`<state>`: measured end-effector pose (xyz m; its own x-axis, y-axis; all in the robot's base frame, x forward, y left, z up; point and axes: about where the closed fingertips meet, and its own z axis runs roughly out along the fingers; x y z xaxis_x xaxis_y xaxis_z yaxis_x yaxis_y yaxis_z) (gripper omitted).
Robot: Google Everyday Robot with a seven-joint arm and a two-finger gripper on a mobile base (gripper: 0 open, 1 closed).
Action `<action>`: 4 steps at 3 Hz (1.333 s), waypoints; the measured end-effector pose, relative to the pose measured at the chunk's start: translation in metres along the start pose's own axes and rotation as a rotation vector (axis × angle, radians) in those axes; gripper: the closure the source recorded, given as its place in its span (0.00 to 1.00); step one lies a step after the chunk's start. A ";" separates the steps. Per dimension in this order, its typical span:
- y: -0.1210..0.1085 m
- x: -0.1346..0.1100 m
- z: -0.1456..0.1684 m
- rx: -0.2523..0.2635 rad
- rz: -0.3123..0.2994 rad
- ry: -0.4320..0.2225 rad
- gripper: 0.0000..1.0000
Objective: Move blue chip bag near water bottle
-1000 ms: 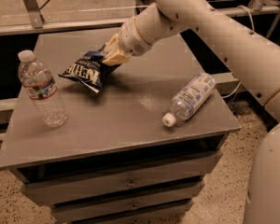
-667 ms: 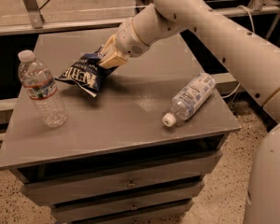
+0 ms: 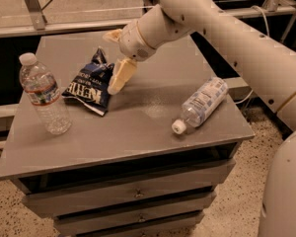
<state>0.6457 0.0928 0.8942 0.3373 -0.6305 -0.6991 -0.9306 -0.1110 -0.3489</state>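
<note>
The blue chip bag, dark navy with white block letters, lies flat on the grey table left of centre. The water bottle, clear with a white cap and a red-and-white band, stands upright just left of the bag, a small gap between them. My gripper hovers at the bag's right upper edge. It is open, with one cream finger pointing down beside the bag and the other spread behind it. It holds nothing.
A second clear bottle with a pale blue-white label lies on its side near the table's right front edge, cap toward the front. My arm reaches in from the upper right. Drawers sit below the tabletop.
The gripper held the bag slightly raised before. Now the bag rests on the table nearer the water bottle, and the fingers have opened and let it go.
</note>
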 end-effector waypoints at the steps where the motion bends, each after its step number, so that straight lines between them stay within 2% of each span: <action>1: 0.000 0.000 0.000 0.000 0.000 0.000 0.00; 2: -0.006 0.008 -0.018 0.058 0.029 -0.002 0.00; 3: -0.015 0.037 -0.062 0.177 0.095 -0.022 0.00; 4: -0.015 0.069 -0.095 0.300 0.165 -0.089 0.00</action>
<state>0.6696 -0.0223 0.9102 0.2092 -0.5502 -0.8084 -0.8949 0.2256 -0.3851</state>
